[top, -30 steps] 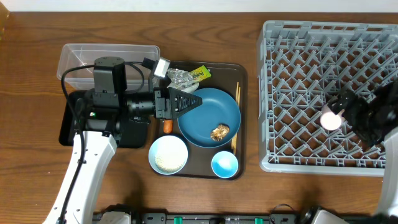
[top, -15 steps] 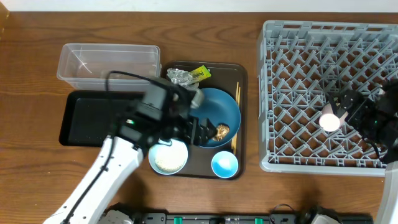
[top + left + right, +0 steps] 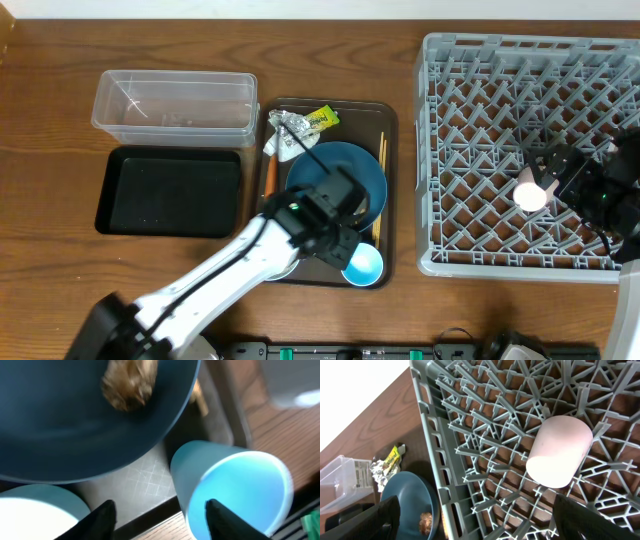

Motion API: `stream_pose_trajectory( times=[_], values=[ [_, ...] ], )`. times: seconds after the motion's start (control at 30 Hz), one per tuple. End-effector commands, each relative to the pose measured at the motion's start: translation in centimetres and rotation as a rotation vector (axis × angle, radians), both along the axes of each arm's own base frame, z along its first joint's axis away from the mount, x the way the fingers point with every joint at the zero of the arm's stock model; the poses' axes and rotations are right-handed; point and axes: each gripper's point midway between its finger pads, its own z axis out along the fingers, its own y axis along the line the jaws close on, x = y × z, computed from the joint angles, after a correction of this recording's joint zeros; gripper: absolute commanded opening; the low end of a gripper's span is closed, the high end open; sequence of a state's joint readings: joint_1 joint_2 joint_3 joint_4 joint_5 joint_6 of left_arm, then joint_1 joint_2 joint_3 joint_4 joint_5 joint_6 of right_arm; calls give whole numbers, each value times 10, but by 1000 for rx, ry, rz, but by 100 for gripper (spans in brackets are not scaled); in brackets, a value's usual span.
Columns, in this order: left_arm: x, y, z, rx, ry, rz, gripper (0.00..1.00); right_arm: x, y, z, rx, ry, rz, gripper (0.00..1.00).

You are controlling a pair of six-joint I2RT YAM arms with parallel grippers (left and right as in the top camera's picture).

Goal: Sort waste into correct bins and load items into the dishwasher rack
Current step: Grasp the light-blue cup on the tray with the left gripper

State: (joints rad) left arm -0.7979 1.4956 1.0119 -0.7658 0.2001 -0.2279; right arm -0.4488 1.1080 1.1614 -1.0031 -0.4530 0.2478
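My left gripper is open and low over the brown serving tray. One finger is inside the small light-blue cup and the other stands outside its wall, with a gap. Overhead, the left gripper covers the white bowl, which sits left of the cup. The dark-blue plate carries a brown food lump. The pink cup lies tilted among the pegs of the grey dishwasher rack. Beside that cup my right gripper stands open with nothing between its fingers.
The clear tub and black tray sit left of the serving tray. Crumpled foil, a yellow-green sachet, a carrot stick and chopsticks lie on the serving tray around the plate.
My left arm has swung from over the black tray across to the serving tray's front edge at the light-blue cup, its jaws narrowing. The right gripper has drawn back slightly from the pink cup.
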Motion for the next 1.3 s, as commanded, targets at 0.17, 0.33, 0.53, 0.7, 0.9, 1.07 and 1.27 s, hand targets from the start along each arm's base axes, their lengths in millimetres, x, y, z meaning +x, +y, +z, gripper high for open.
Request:
stream_pose_trajectory(
  times=[0.17, 0.33, 0.53, 0.7, 0.9, 1.07, 1.27],
  values=[
    [2, -3, -3, 27, -2, -6, 47, 2, 5, 6, -8, -17, 31, 90],
    [-6, 8, -5, 70, 39, -1, 48, 2, 5, 6, -8, -17, 31, 90],
    [-10, 10, -9, 90, 58, -8, 48, 1, 5, 5, -7, -14, 31, 90],
    [-13, -1, -16, 53, 91, -62, 47, 1, 5, 5, -6, -14, 31, 90],
    [-20, -7, -14, 12, 108, -154, 39, 0, 5, 5, -4, -10, 31, 91],
    [-21, -7, -14, 13, 108, -164, 10, 0, 6, 4, -4, -8, 31, 91],
    [-19, -9, 1, 8, 114, -165, 6, -3, 8, 3, 5, 3, 36, 91]
  ],
)
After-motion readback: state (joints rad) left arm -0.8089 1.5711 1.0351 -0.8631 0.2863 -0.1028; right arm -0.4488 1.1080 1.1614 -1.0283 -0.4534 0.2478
